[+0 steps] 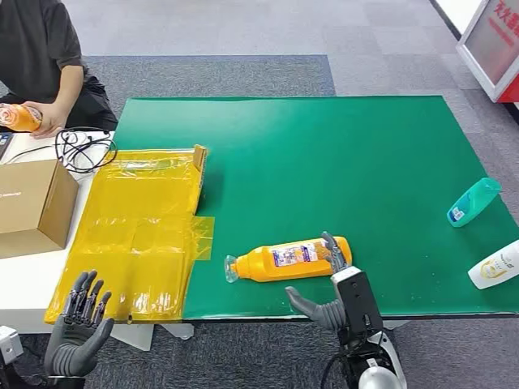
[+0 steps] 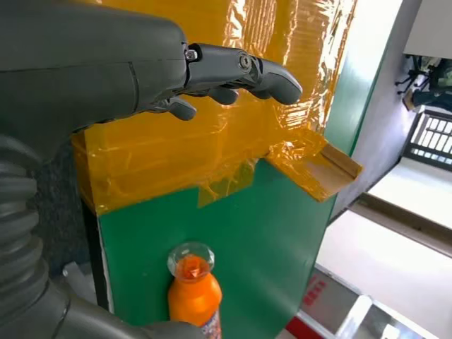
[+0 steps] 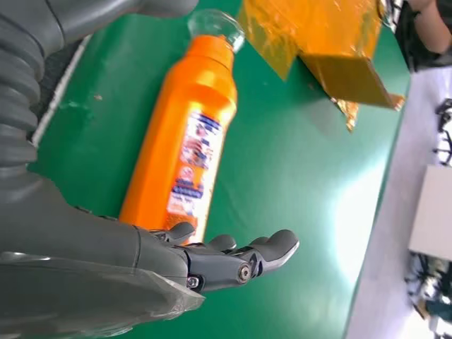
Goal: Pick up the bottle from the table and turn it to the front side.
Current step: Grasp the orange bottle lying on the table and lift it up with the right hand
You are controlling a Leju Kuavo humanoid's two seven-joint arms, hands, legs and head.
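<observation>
A: Item, orange bottle: lying flat on the green mat, clear cap pointing to 9 o'clock.

B: Right hand: sitting at its base end, fingers spread, apparently gripping nothing. Left hand: hovering open, well apart.

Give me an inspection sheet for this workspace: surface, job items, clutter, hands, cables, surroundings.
Surface: green mat on the table.
Job's things: orange plastic bottle with a clear cap lying on its side, label showing.
Clutter: crinkled yellow film sheet; brown cardboard box; teal bottle; white bottle.
Hands: left hand open, off the mat; right hand open at the orange bottle's base, not gripping.
Cables: black cable coil.
Surroundings: a person holding another orange bottle; grey carpet.
</observation>
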